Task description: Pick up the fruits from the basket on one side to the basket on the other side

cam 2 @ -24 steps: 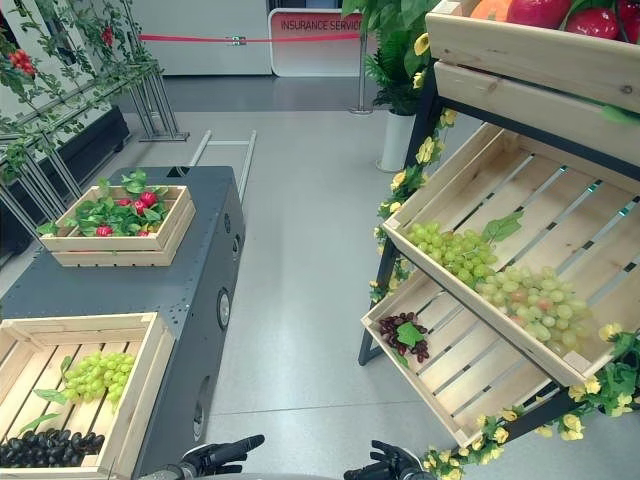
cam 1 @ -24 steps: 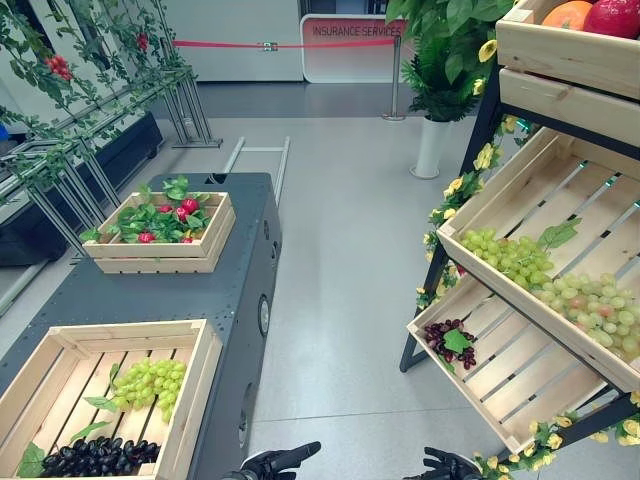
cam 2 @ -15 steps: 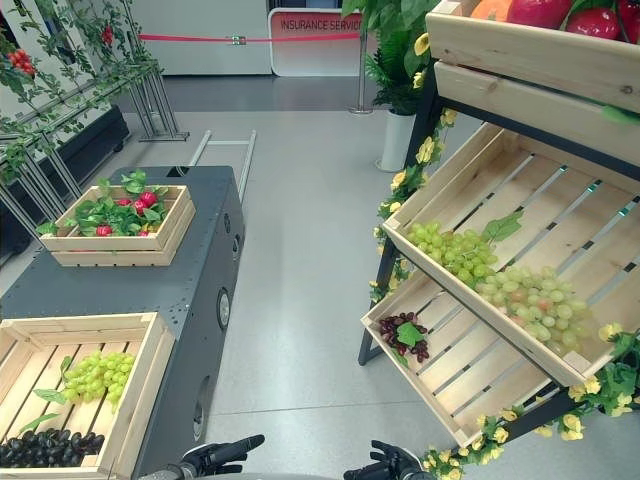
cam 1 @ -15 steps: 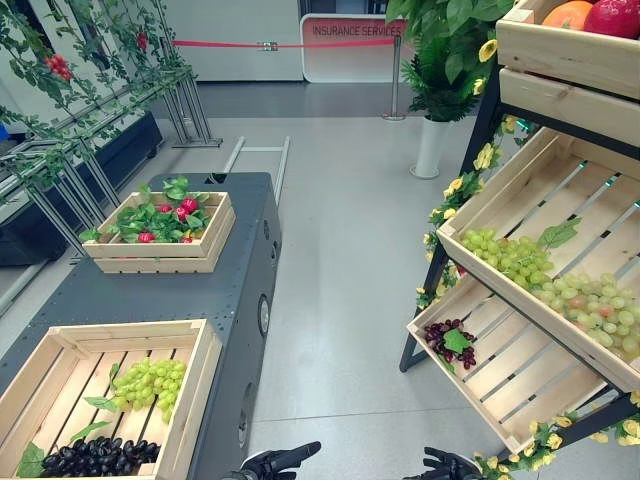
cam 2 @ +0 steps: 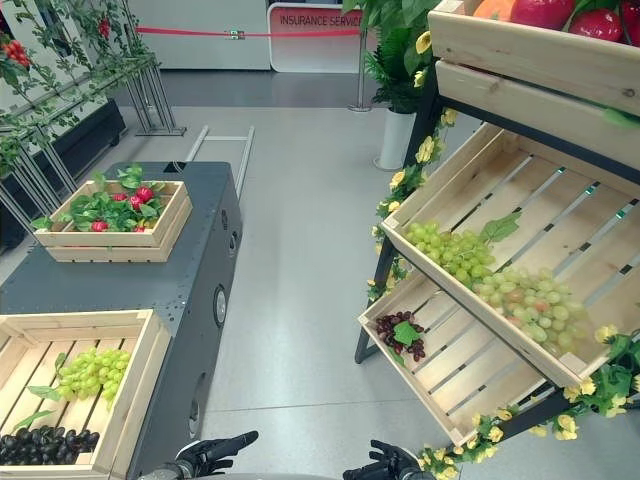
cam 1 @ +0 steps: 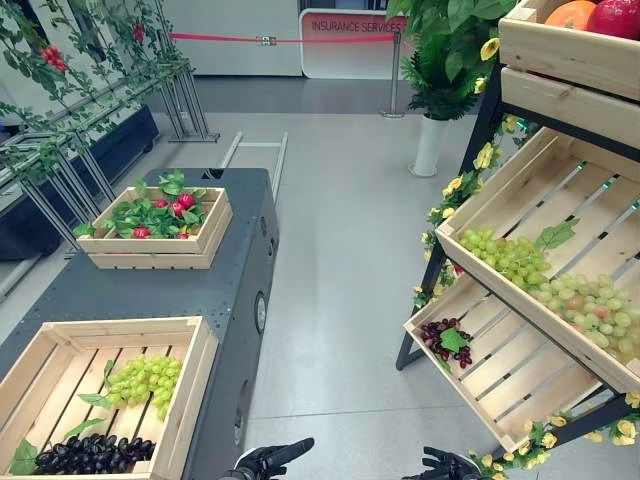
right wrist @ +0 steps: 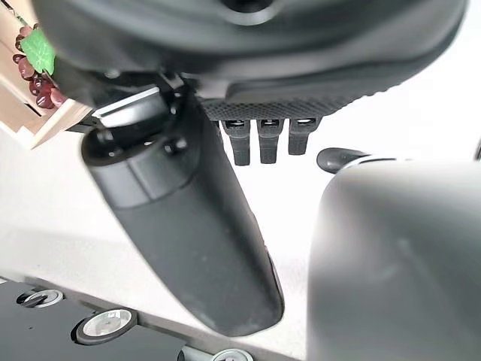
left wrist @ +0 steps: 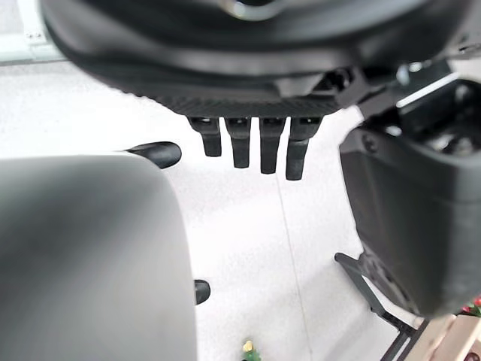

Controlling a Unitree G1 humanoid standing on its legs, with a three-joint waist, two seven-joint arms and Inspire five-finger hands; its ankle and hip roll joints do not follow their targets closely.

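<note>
Two wooden crates stood on the dark tabletop (cam 1: 200, 290) at the robot's left. The near crate (cam 1: 190, 385) held one bunch of green grapes (cam 1: 148, 380) and one bunch of black grapes (cam 1: 90, 455), lying just apart. The far crate (cam 1: 215, 235) held red fruits among green leaves (cam 1: 165, 208); their number could not be told.

At the right stood a slanted wooden shelf rack (cam 1: 500, 200) with three crates in view. The top crate (cam 1: 560, 50) held one orange fruit (cam 1: 572, 14) and some red fruits (cam 1: 618, 17). The middle crate (cam 1: 590, 220) held two pale green grape clusters (cam 1: 510, 255), side by side. The lowest crate (cam 1: 520, 375) held one dark red grape bunch (cam 1: 445, 340).

The left robot hand (cam 1: 268, 460) and the right robot hand (cam 1: 442, 465) hung low over the grey floor (cam 1: 340, 250), fingers (left wrist: 261, 150) relaxed and apart, holding nothing.
</note>
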